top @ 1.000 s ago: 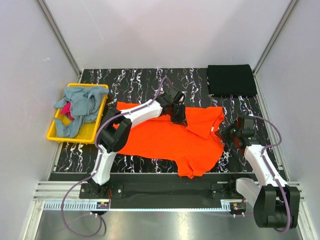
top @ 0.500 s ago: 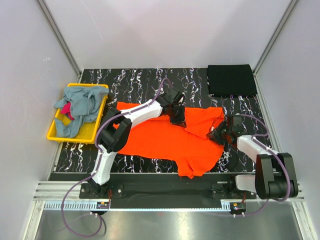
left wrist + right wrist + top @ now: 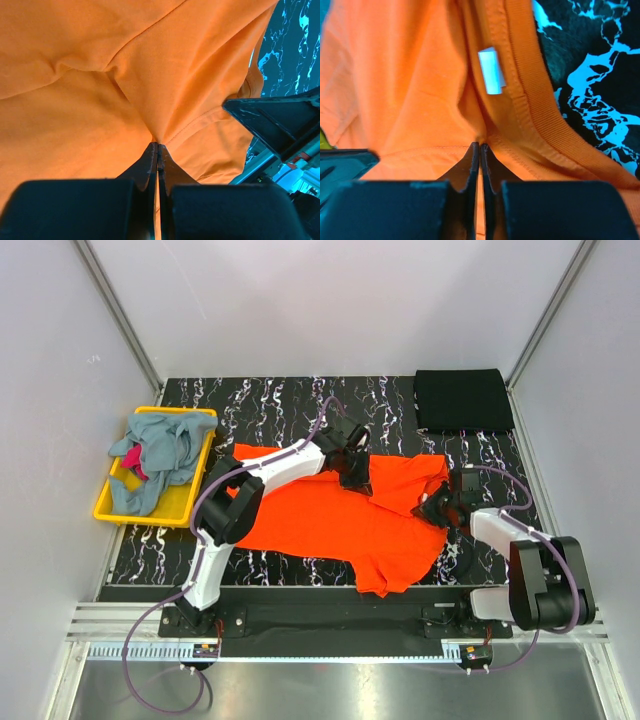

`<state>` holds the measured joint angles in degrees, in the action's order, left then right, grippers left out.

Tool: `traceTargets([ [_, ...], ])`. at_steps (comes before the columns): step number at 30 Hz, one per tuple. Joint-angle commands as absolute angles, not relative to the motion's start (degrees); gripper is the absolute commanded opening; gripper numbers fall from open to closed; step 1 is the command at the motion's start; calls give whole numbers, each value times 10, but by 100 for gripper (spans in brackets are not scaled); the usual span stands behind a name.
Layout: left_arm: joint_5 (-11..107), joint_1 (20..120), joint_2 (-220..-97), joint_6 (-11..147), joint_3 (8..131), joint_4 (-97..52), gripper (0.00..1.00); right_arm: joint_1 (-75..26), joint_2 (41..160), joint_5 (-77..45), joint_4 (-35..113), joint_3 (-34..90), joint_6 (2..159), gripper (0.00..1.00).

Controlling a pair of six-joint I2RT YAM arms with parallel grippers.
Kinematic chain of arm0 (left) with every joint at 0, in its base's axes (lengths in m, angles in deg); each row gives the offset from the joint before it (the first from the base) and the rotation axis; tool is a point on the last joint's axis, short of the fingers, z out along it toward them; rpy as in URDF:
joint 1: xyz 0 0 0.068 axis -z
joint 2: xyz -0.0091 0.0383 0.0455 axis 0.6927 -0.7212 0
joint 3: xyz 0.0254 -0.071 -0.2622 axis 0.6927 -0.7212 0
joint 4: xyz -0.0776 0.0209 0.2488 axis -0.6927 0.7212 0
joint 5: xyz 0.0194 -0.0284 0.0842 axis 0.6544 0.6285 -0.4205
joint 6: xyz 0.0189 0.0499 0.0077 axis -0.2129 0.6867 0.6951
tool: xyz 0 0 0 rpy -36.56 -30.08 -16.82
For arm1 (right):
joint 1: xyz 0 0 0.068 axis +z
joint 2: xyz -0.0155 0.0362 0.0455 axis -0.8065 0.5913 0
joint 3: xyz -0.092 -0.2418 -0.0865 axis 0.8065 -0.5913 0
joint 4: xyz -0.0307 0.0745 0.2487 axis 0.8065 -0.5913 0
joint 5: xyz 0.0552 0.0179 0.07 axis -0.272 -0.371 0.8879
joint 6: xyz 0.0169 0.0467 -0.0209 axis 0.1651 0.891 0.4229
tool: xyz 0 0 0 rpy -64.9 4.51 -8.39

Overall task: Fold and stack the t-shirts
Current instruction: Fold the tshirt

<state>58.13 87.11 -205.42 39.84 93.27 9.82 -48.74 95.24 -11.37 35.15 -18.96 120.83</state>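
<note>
At mid-table on the black marbled surface [image 3: 280, 400], bright orange t-shirt [image 3: 330, 525] spread out, creased, white neck label [image 3: 491, 70] exposed, left gripper [image 3: 353, 476] pinched tight on a raised fold, right gripper [image 3: 432, 508] clamped on cloth beside the ribbed collar [image 3: 535, 115].

This is a robot test booth in a lab. Plain white panels [image 3: 330, 300] on metal posts [image 3: 115, 305] wall in a black marbled table [image 3: 270, 400], with a left arm [image 3: 280, 465] and a right arm [image 3: 515, 535] bolted to a rail [image 3: 120, 625] at its near edge.
</note>
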Motion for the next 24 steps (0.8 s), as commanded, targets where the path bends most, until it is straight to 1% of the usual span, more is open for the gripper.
traceTargets([
  [1, 573, 870, -2062, 410, 963, 99, 0, -483, 908, -129, 349, -178, 1210, 11],
  [3, 575, 870, -2063, 411, 965, 100, 0, -482, 898, -131, 345, -178, 1214, 16],
  [4, 575, 870, -2063, 411, 965, 100, 0, -482, 898, -130, 344, -178, 1214, 15],
  [5, 574, 871, -2063, 411, 965, 100, 0, -482, 899, -128, 344, -177, 1214, 5],
  [7, 575, 870, -2063, 411, 964, 100, 0, -483, 901, -121, 343, -175, 1214, 0],
  [11, 570, 868, -2061, 415, 973, 109, 0, -483, 877, -113, 328, -172, 1233, 0],
  [15, 542, 866, -2061, 429, 1010, 144, 0, -482, 813, -134, 249, -155, 1262, 0],
  [21, 526, 864, -2063, 444, 1023, 175, 0, -480, 753, -161, 235, -182, 1311, 0],
  [24, 520, 864, -2063, 449, 1017, 182, 0, -477, 753, -156, 235, -189, 1318, 0],
])
